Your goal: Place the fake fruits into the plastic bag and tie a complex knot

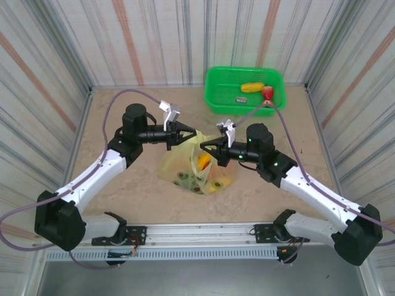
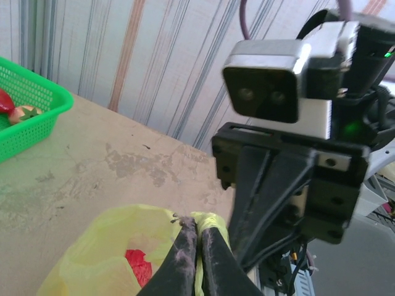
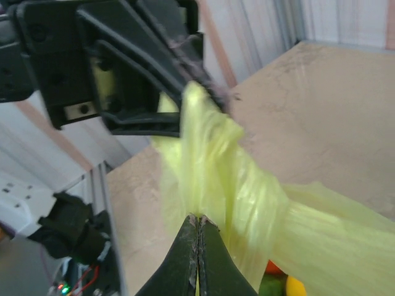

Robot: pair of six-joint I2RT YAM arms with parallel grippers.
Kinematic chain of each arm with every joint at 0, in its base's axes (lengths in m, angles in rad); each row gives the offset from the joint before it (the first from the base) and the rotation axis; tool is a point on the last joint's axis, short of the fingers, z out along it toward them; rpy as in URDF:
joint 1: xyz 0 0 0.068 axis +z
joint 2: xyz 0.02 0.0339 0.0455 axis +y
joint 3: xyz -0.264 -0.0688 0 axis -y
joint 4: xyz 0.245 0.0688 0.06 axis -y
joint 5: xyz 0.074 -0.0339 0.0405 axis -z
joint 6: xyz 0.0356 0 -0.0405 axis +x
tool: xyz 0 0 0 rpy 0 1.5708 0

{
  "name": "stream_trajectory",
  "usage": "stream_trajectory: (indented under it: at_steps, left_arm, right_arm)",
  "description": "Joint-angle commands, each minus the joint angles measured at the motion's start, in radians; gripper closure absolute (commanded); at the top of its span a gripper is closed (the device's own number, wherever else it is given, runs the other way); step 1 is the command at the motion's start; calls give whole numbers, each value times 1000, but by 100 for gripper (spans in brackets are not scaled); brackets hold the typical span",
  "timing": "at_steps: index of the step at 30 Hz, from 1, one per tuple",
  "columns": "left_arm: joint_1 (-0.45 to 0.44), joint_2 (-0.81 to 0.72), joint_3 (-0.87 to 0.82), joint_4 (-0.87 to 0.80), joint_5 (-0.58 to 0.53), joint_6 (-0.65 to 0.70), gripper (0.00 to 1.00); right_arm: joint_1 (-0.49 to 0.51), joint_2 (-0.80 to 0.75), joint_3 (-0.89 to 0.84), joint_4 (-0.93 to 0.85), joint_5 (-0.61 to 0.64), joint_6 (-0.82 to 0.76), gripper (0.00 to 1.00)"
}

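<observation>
The plastic bag (image 1: 194,168), thin yellow-green film, sits mid-table with fake fruits inside: an orange one (image 1: 203,161), and in the right wrist view orange (image 3: 275,267), green (image 3: 270,287) and yellow (image 3: 295,287) pieces. A red fruit (image 2: 139,265) shows through the film. My left gripper (image 1: 192,134) is shut on a bunched handle strip (image 2: 216,223) at the bag's top. My right gripper (image 1: 205,143) faces it a finger's width away, shut on the stretched film (image 3: 203,154). The knot is hidden in the gathered strips.
A green mesh basket (image 1: 216,86) stands at the back right, holding a yellow fruit (image 1: 252,87) and a red fruit (image 1: 268,92). Striped walls close in the table on three sides. Bare table lies to the left and in front of the bag.
</observation>
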Motion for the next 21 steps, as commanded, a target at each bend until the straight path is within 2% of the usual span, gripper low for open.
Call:
stream_trajectory:
  at_steps: [1, 6, 13, 21]
  left_arm:
    - [9, -1, 12, 28, 7, -13, 89]
    - [9, 13, 24, 1, 3, -10, 85]
    - [9, 20, 36, -26, -10, -5, 66]
    - [8, 26, 37, -44, -27, -2, 54]
  right_arm:
    - [12, 31, -57, 99, 81, 52, 100]
    - [22, 62, -71, 159, 91, 65, 100]
    - [26, 36, -104, 197, 131, 68, 100]
    - [41, 53, -107, 216, 112, 80, 100]
